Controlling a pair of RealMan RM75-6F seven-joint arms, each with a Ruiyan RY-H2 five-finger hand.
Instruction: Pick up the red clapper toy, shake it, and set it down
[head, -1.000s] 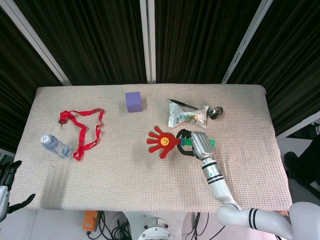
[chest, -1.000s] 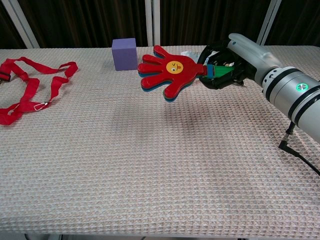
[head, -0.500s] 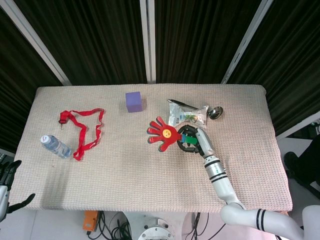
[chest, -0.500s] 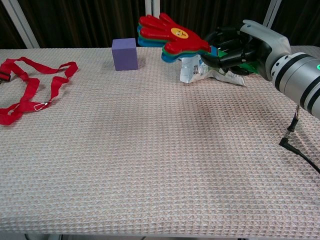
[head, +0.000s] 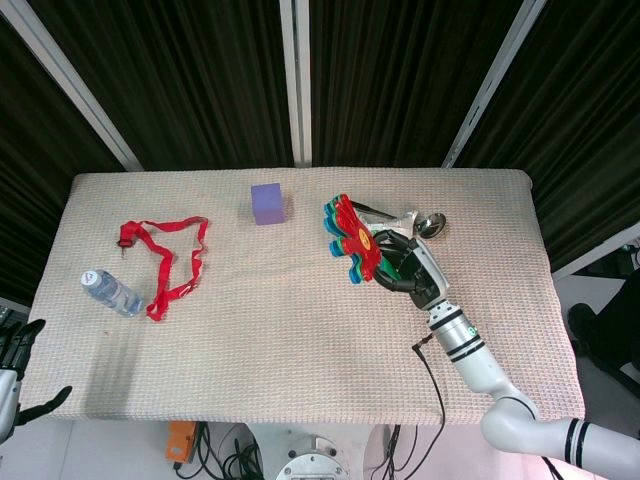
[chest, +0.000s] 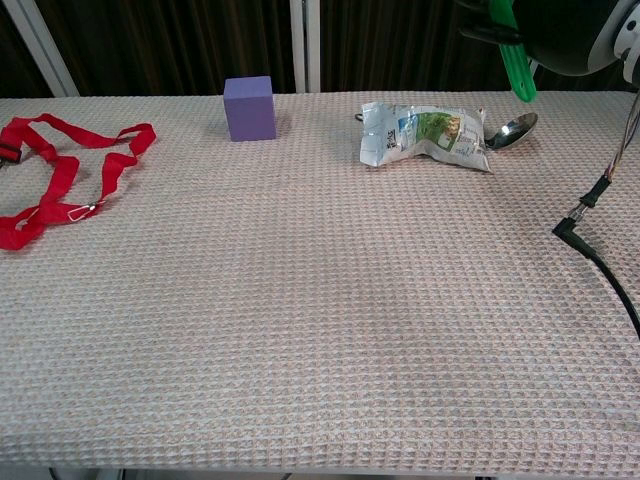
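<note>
Right hand (head: 410, 270) clamps the red clapper toy (head: 351, 239) by its handle, airborne, paddles toward 10 o'clock. Left hand (head: 14, 362) idle off-table, fingers apart.

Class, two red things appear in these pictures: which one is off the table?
The red hand-shaped clapper toy, held aloft by the right hand. The red ribbon strap lies flat on the cloth.

Toy and both hands only partly visible

The right hand (chest: 560, 25) and clapper toy's green handle (chest: 512, 60) were cropped by the chest view's top edge; the left hand (head: 15, 375) was cut off at the head view's corner, its fingers open and empty; the snack packet (head: 397, 226) sat half hidden behind the toy.
</note>
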